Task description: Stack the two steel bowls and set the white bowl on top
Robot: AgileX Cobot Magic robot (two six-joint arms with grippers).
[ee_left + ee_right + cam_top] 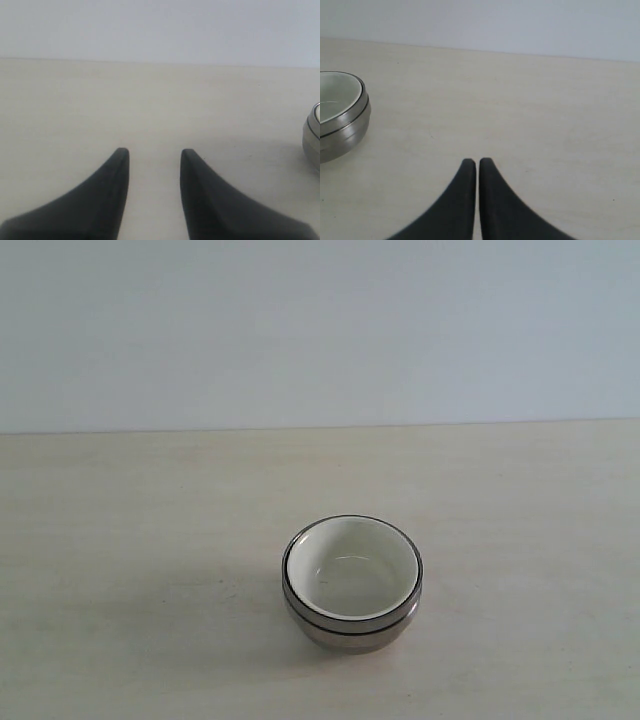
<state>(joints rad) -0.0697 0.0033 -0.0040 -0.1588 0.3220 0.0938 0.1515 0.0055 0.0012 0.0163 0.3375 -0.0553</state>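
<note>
The two steel bowls (350, 626) stand nested in one stack at the middle of the table, and the white bowl (352, 566) sits inside the top one. In the right wrist view the steel stack (345, 131) with the white bowl (337, 94) in it lies off to one side of my right gripper (478, 163), which is shut on nothing. My left gripper (152, 153) is open over bare table, with only a sliver of the steel stack (313, 141) at the frame's edge. Neither gripper shows in the exterior view.
The pale wooden table (120, 540) runs back to a plain light wall (320, 330). Nothing else stands on it.
</note>
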